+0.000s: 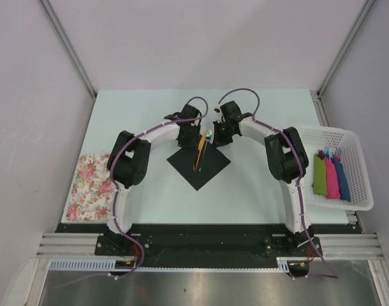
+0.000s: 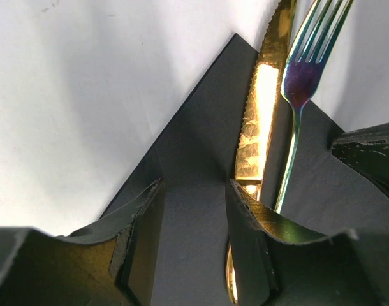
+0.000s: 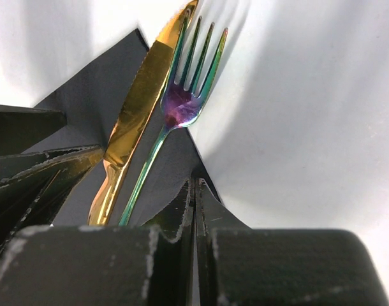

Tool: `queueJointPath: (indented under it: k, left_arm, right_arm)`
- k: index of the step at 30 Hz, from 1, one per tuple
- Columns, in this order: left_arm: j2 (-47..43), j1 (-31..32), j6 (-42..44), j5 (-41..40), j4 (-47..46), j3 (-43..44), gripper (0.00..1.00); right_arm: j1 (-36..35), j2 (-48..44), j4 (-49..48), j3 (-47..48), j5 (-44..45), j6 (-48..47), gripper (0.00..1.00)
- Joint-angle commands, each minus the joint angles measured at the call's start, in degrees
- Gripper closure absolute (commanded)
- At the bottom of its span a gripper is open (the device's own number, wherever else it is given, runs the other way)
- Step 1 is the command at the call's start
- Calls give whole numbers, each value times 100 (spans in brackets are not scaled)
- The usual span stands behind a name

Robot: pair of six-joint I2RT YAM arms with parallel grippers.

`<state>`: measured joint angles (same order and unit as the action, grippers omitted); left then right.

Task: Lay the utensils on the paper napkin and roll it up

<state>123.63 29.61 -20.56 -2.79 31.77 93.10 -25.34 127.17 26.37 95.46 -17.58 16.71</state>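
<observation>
The black paper napkin [image 1: 194, 173] lies as a diamond at the table's middle. Two utensils rest on it side by side, a gold knife [image 2: 261, 108] and an iridescent fork [image 2: 300, 83], tips pointing past its far corner. My left gripper [image 2: 196, 185] hovers open over the napkin, with only bare black paper between its fingers and the knife handle just beyond the right finger. My right gripper [image 3: 196, 182] is shut at the napkin's [image 3: 99, 102] far-right edge, which lies flat by the shut tips beside the fork [image 3: 182, 102] and knife [image 3: 140, 102].
A white basket [image 1: 354, 143] at the right holds green [image 1: 319, 175], pink [image 1: 331, 178] and blue [image 1: 342, 182] bundles. A floral cloth [image 1: 89, 185] lies at the near left. Both grippers [image 1: 196, 135] [image 1: 215, 140] crowd the napkin's far corner.
</observation>
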Motion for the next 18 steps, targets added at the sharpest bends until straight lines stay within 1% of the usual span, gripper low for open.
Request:
queueJointPath:
  k: [1,8,9,14,18]
  left_arm:
    - [-480,-86,-71,235,-382,-99,51]
    - [-735,-218,-115,235,-40,-99,50]
    - [-753,-271,-124,417,13,-125,50]
    - [-928,-359,-107,428,14,-511,49]
    - [-903,-420,-124,402,-39,-767,51]
  right_arm:
    - [-41,-413,-106,192,281,-36,100]
    - [-172,-246,0,456,484,131,100]
    - [-181,-220,8,465,501,148,100]
    - [-234,-79,26,614,493,219,100]
    - [-269,35,79,684,545,228,100]
